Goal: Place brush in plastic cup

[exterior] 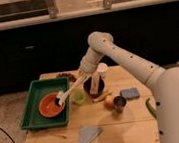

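My gripper (85, 75) hangs over the table's middle, just left of the white cup, shut on the brush (70, 89). The brush's white handle slants down and to the left from the fingers, and its low end hangs over the right part of the orange bowl in the green tray. I cannot make out its black head. The small light-green plastic cup (78, 97) stands upright on the table just under and to the right of the handle's middle, between the tray and the dark bowl. The brush is above the cup, not inside it.
A green tray (28, 98) holds an orange bowl (50, 105). A white cup (102, 72) stands behind a dark bowl (94, 87). A yellow piece (99, 98), fruit (108, 101), a metal cup (119, 104), a blue sponge (130, 94), a green vegetable (150, 108) and a grey cloth (87, 135) lie around.
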You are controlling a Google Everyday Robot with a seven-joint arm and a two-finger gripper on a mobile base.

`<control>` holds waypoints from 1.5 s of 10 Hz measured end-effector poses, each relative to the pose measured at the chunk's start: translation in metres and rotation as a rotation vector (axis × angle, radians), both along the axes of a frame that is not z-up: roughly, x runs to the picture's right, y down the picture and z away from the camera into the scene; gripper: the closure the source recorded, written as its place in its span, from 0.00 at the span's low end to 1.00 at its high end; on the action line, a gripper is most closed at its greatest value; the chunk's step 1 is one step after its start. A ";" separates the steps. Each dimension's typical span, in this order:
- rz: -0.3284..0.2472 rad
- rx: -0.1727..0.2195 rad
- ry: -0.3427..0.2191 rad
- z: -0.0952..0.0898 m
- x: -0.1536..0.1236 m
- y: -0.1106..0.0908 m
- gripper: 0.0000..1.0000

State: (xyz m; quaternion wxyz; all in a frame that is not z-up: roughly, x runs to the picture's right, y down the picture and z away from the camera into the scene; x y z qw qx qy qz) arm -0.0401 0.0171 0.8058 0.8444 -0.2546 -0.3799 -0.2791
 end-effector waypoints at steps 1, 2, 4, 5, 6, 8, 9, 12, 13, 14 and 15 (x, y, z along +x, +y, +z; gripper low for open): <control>-0.002 -0.009 0.003 0.004 0.000 0.004 0.97; 0.001 -0.016 0.010 0.007 0.001 0.006 0.97; 0.017 -0.032 0.027 0.016 0.007 0.009 0.97; 0.025 -0.040 0.038 0.020 0.011 0.009 0.96; 0.029 -0.046 0.046 0.023 0.012 0.008 0.89; 0.032 -0.060 0.060 0.027 0.014 0.010 0.71; 0.030 -0.067 0.067 0.030 0.016 0.011 0.60; 0.015 -0.082 0.074 0.034 0.015 0.017 0.31; 0.012 -0.084 0.075 0.034 0.016 0.019 0.23; 0.009 -0.086 0.078 0.034 0.017 0.021 0.20; 0.006 -0.086 0.080 0.033 0.018 0.022 0.20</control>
